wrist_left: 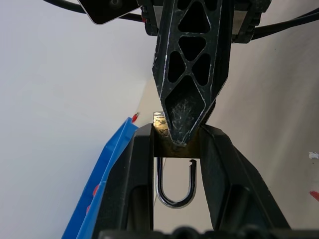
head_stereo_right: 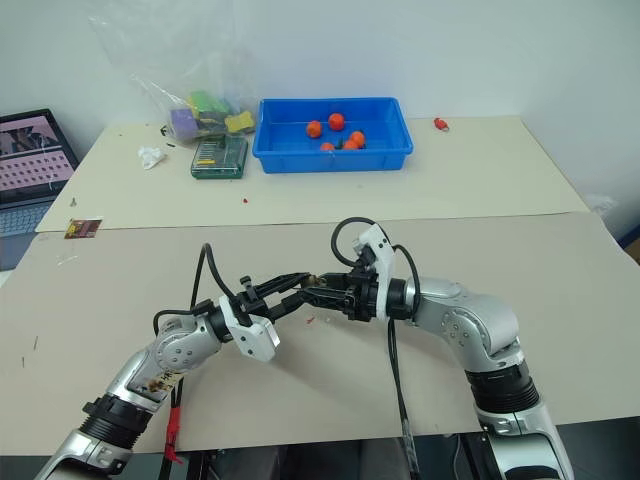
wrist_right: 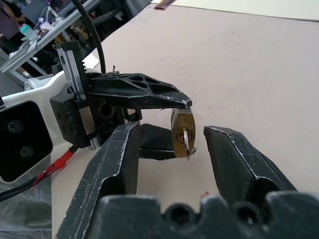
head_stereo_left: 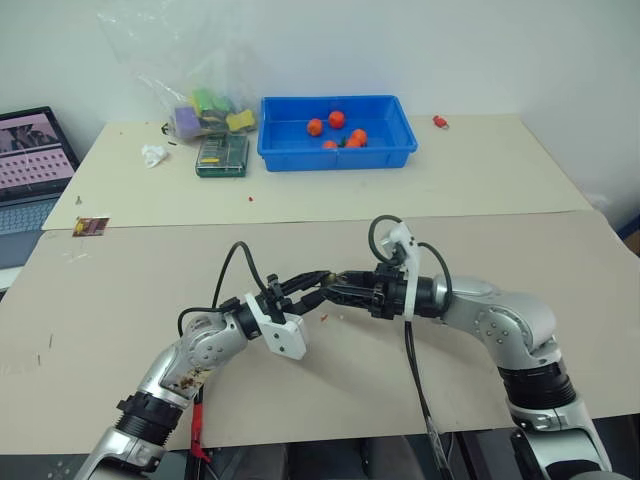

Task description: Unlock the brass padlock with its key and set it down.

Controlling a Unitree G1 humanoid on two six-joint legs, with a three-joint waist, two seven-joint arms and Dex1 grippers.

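The brass padlock (wrist_right: 182, 130) is clamped between the two fingers of my left gripper (wrist_left: 175, 132), a little above the brown table top near its middle. Its silver shackle (wrist_left: 174, 185) points back toward the left wrist, and one leg ends just clear of the body. The key (wrist_right: 186, 141) sticks out of the padlock's far face. My right gripper (wrist_right: 173, 130) faces the left one tip to tip and is open. Its fingers (wrist_right: 227, 149) stand on either side of the key and padlock without touching them. In the head views the two grippers meet around (head_stereo_left: 330, 285).
At the back stands a blue bin (head_stereo_left: 335, 158) with several small orange-red balls. To its left are a green box (head_stereo_left: 221, 155) and a plastic bag of items (head_stereo_left: 205, 110). A small red object (head_stereo_left: 440, 121) lies back right, a laptop (head_stereo_left: 30, 160) far left.
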